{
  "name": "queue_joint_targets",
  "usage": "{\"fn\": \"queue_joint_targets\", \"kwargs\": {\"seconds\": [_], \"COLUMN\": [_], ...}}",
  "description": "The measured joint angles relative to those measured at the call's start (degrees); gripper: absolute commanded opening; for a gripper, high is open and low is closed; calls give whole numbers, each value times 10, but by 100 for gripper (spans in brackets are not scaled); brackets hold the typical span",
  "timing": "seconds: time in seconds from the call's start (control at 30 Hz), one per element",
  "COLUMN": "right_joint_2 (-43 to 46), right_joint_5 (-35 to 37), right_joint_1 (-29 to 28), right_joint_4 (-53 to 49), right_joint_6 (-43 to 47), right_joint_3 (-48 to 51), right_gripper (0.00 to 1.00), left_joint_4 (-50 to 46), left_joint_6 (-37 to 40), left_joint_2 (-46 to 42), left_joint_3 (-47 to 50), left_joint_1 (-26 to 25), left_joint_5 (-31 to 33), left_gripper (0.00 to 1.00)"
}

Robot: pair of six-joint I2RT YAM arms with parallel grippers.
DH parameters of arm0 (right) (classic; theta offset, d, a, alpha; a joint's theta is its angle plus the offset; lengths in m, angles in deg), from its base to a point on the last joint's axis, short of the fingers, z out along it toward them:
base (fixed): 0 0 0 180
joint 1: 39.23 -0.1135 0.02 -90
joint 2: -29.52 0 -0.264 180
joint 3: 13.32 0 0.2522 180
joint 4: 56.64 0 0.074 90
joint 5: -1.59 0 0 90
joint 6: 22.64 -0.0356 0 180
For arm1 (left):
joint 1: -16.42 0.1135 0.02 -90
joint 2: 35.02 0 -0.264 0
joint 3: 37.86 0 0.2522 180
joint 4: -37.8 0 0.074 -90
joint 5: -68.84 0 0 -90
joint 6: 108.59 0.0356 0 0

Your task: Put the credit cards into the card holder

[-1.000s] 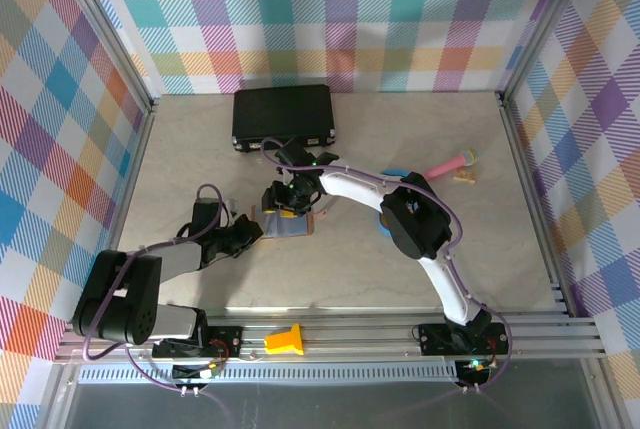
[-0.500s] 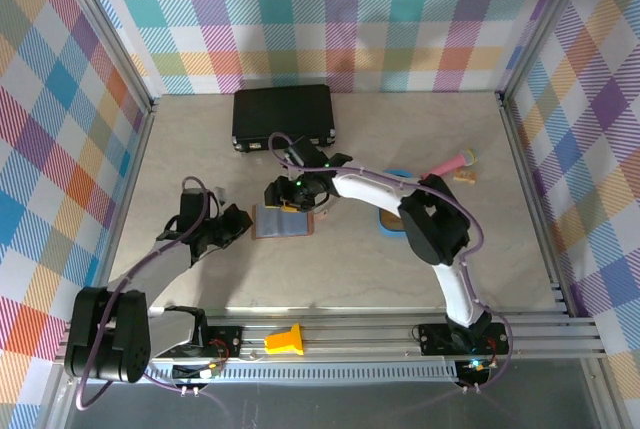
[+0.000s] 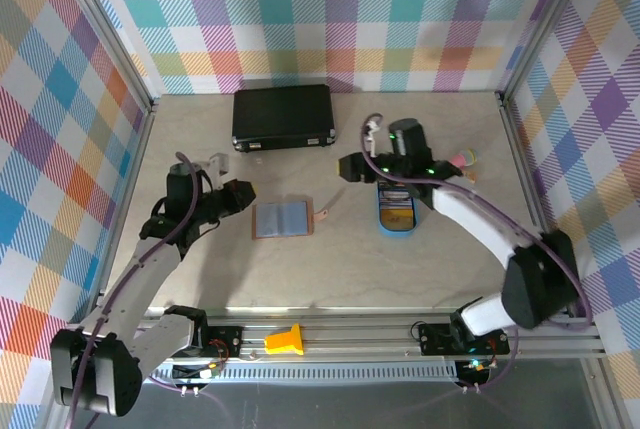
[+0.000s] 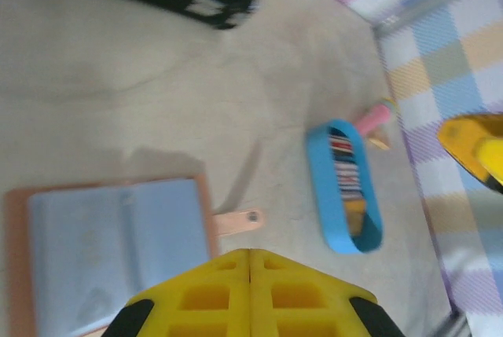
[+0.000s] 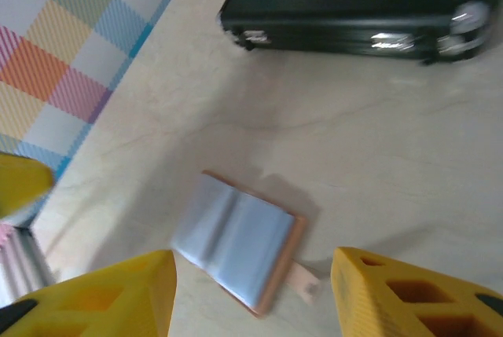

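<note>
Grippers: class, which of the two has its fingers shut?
The left gripper: in its wrist view the two yellow fingers meet with no gap, while the right gripper has its fingers well apart, holding nothing.

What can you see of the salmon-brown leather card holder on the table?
The salmon-brown leather card holder lies unfolded and flat on the pale table, inside facing up. Two bluish-grey pocket panels meet at a centre fold, framed by a thin salmon-brown leather rim. A small strap tab with a snap sticks out from its right edge. It sits mid-table, in front of the black case. Only the table touches it: the left gripper and the right gripper are both apart from it.
</note>
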State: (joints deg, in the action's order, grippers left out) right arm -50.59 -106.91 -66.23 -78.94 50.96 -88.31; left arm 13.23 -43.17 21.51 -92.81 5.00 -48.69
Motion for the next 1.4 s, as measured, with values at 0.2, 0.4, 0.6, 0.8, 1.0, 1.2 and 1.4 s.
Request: {"fn": "queue_joint_targets", "kwargs": {"seconds": [0.2, 0.4, 0.6, 0.8, 1.0, 1.2, 1.4], "right_joint_2": [127, 141, 141, 134, 49, 33, 20], "right_joint_5": [15, 61, 43, 18, 17, 38, 48], "right_joint_1": [127, 126, 152, 184, 184, 184, 184], "right_joint_4": [-72, -182, -250, -292, -319, -315, -303], "right_joint_6": [131, 252, 355, 502, 647, 776, 869], "right_joint_3": [28, 2, -4, -1, -16, 2, 5], "right_gripper": [57, 69, 69, 71, 69, 70, 69], "left_joint_4": [19, 83, 191, 250, 231, 203, 189], "left_joint_6": [103, 196, 220, 252, 327, 398, 418], "left_joint_2": [40, 166, 267, 278, 278, 276, 276], "left_joint_3": [-96, -173, -177, -141, -109, -89, -89], "left_joint_1": [-99, -135, -147, -164, -179, -191, -193], "left_joint_5": [-12, -58, -143, -186, -188, -176, -173], "left_gripper": [7, 14, 36, 58, 71, 100, 100]}}
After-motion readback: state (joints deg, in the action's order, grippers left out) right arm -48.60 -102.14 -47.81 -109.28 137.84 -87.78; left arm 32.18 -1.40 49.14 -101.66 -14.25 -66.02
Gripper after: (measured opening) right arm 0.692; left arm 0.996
